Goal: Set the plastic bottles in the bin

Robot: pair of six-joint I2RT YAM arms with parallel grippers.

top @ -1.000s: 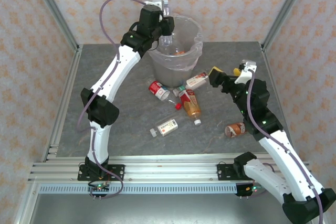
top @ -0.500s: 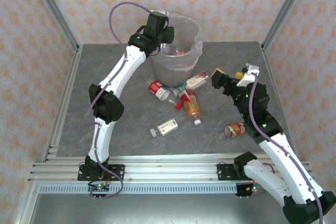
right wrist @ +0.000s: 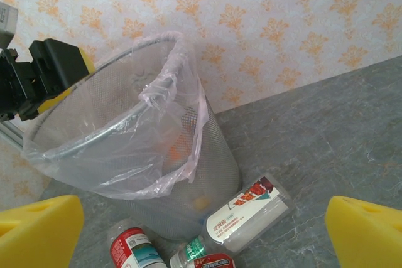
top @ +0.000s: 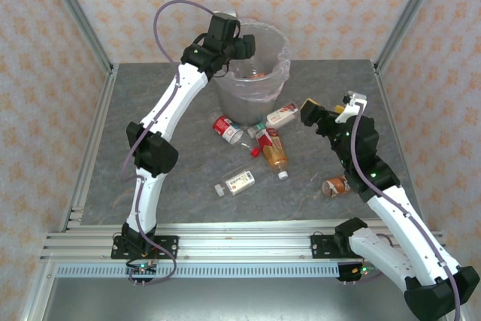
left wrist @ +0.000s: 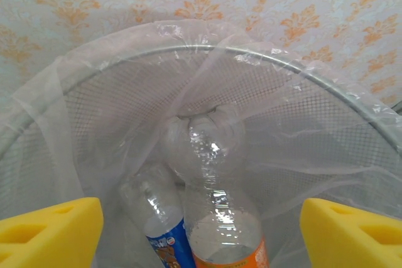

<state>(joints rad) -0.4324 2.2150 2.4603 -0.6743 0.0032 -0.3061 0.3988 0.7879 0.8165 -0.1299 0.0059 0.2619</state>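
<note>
Two bottles can be counted inside the bin [left wrist: 314,86], just below and ahead of the left gripper [top: 242,44]. These are an orange-label bottle [left wrist: 226,246] lying base-up, and a blue-label bottle [left wrist: 162,233] touching its left side. The blue label carries a small cartoon figure; no writing on either can be read. The left gripper hangs over the bin's near-left rim, its jaws released and spread wide with nothing between the yellow pads [left wrist: 50,233].

The right gripper [top: 304,110] is high over the counter [top: 150,110] to the right of the bin, its jaws likewise released, wide and empty. Ahead of and below these jaws lies a white-and-red-label bottle [right wrist: 251,211], just beside the foot of the bin; its red print is too small to read. Farther to their left is a red-label bottle [right wrist: 135,248], and between the two a green-capped neck [right wrist: 187,258].

From above, five bottles on the counter are plain to count. Besides those two there are an amber bottle [top: 273,149], a small white-label bottle [top: 239,181] and an orange bottle [top: 336,186], which lies behind the right jaws beside that forearm. The red-label bottle's red cap [top: 255,152] lies touching the amber bottle.

Bare grey counter runs from the cluster leftward to the metal side rail [top: 94,140], and from the right jaws to the far right corner.
</note>
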